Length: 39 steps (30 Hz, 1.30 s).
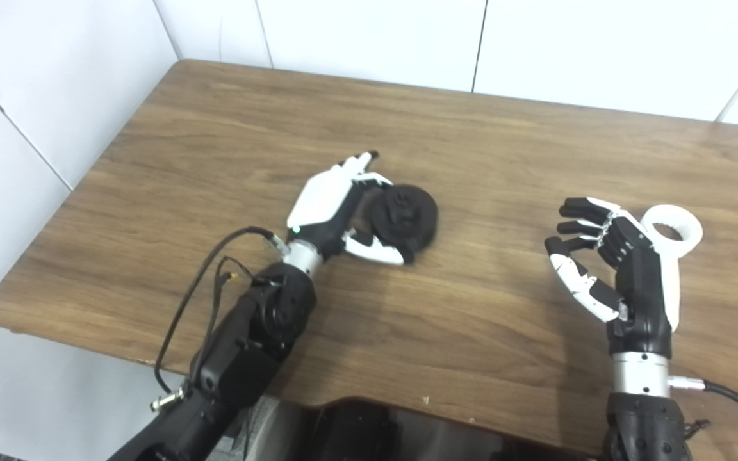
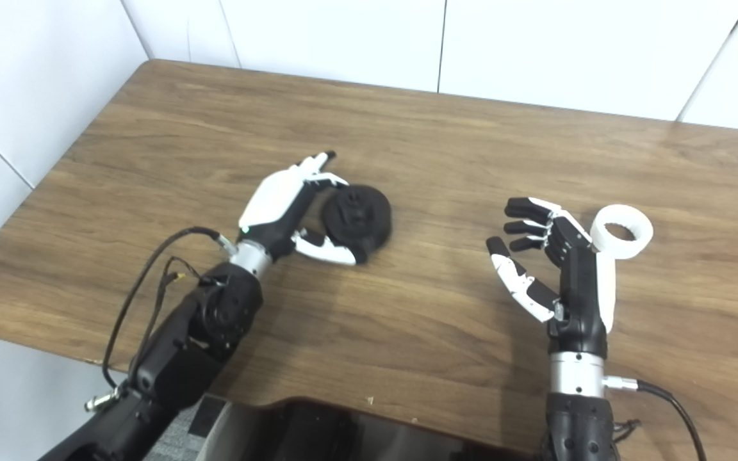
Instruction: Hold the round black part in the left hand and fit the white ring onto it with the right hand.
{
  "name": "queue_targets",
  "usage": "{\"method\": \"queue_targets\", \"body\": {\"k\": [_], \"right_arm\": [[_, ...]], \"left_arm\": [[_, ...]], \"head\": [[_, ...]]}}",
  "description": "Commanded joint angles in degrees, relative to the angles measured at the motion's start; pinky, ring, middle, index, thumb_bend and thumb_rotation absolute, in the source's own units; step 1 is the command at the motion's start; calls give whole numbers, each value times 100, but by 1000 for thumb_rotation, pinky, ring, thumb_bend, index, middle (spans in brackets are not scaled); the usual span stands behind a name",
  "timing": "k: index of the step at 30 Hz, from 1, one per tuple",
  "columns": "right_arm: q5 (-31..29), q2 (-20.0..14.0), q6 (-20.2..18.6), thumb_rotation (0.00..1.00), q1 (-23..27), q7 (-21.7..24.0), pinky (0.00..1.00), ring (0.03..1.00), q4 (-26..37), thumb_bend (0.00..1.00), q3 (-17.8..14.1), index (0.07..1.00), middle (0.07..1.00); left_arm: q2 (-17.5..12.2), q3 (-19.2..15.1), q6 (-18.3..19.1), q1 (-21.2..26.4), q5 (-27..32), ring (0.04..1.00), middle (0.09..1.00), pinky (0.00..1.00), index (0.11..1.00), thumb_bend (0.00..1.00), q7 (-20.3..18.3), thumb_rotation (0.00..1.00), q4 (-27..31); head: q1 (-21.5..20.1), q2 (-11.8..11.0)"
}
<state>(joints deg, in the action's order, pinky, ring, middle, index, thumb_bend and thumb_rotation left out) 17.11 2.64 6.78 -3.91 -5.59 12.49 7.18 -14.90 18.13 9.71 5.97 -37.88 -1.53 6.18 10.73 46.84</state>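
The round black part (image 1: 405,219) is at the table's middle, tilted up on its edge. My left hand (image 1: 334,208) wraps it from the left, with fingers (image 1: 369,182) over its top and thumb (image 1: 375,253) under its lower edge. It also shows in the right eye view (image 2: 359,219). The white ring (image 1: 673,230) lies flat on the table at the right. My right hand (image 1: 599,256) hovers just left of the ring, palm facing left, fingers half curled and apart, holding nothing. The back of the hand hides the ring's near-left edge.
The wooden table (image 1: 471,333) has its front edge near the bottom and its left corner at the far left. White wall panels (image 1: 369,32) stand behind it. A black cable (image 1: 196,288) loops off my left forearm.
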Motion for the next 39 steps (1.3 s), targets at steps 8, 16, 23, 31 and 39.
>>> {"method": "queue_targets", "body": {"k": [8, 16, 23, 31, 39], "right_arm": [[122, 97, 44, 144, -255, -34, 502, 609, 313, 465, 123, 659, 669], [286, 190, -38, 128, -253, -119, 494, 608, 346, 457, 209, 660, 668], [401, 237, -137, 119, -276, -180, 496, 610, 399, 452, 323, 662, 671], [593, 374, -155, 165, -51, -573, 473, 590, 303, 465, 203, 663, 676], [744, 417, -243, 122, 43, -792, 466, 583, 213, 475, 153, 653, 664]], "left_arm": [[62, 248, -203, -262, -215, 1000, 1000, 1000, 627, 1000, -280, 343, 660], [88, 414, -339, -494, -341, 1000, 1000, 1000, 623, 1000, -523, 391, 1051], [160, 432, -364, -622, -318, 1000, 1000, 1000, 612, 1000, -705, 359, 1222], [-142, 88, -661, -661, 71, 1000, 1000, 1000, 617, 1000, -843, 334, 1196], [-279, -79, -901, -616, 293, 1000, 1000, 1000, 617, 1000, -885, 317, 1024]], "head": [[-328, 85], [-730, 163], [-1472, 197], [-3366, -4], [-3969, -202]]}}
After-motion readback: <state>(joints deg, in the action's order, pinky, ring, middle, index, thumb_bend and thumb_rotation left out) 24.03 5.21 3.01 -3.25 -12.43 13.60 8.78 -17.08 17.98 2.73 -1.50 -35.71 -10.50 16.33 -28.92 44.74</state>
